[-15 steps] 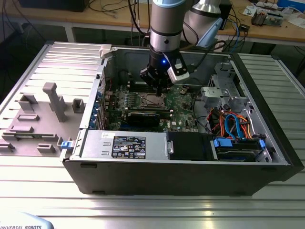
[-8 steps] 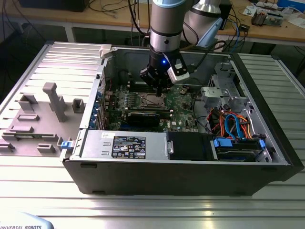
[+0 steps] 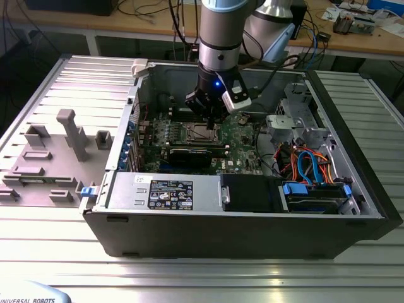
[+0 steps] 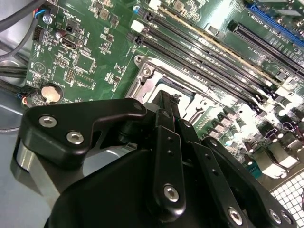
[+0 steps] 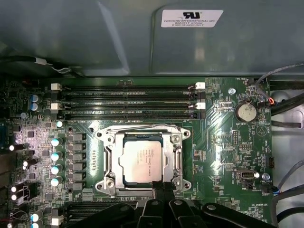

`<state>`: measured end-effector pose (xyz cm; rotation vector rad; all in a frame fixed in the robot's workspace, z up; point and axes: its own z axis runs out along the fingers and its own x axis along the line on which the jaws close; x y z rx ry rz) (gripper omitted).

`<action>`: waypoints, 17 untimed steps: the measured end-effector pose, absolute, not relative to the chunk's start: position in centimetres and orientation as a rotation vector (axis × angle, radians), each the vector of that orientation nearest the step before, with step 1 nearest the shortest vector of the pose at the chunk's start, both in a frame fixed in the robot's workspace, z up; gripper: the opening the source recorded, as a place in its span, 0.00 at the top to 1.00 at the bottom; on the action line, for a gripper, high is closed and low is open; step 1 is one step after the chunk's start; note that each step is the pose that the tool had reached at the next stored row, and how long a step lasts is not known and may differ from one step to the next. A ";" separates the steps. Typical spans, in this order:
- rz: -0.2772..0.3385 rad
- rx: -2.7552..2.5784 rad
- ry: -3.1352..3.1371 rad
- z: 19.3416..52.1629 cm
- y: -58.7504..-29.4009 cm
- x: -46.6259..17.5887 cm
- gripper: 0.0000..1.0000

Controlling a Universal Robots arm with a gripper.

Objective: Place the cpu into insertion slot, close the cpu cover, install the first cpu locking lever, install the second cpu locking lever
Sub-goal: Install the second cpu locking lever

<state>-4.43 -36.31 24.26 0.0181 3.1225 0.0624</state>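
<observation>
The cpu [image 5: 142,161], a square chip with a shiny grey top, lies flat in the insertion slot [image 5: 101,184] on the green board. The cpu cover [image 5: 110,156], a silvery frame, lies down around the chip's edges. My gripper [image 5: 163,186] has its black fingers pressed together, tips at the slot's edge beside the chip, with nothing visible between them. In the second wrist view the gripper [image 4: 167,102] reaches down onto the slot's metal rim [image 4: 142,75]. In the exterior view the gripper [image 3: 208,120] hangs inside the open computer case right above the slot [image 3: 201,132].
Long black memory slots [image 5: 126,102] run beside the socket, and a coin battery [image 5: 245,112] sits further off. A black graphics card [image 3: 189,154], a power supply [image 3: 164,189] and coloured cables [image 3: 309,164] fill the case. A grey fixture plate [image 3: 57,151] lies at the exterior view's left.
</observation>
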 end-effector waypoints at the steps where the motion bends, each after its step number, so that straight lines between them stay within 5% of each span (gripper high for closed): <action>1: 0.062 0.018 3.123 24.2 -36.4 -4.4 0.89; 17: 0.062 0.017 3.123 24.2 -37.7 -5.0 0.89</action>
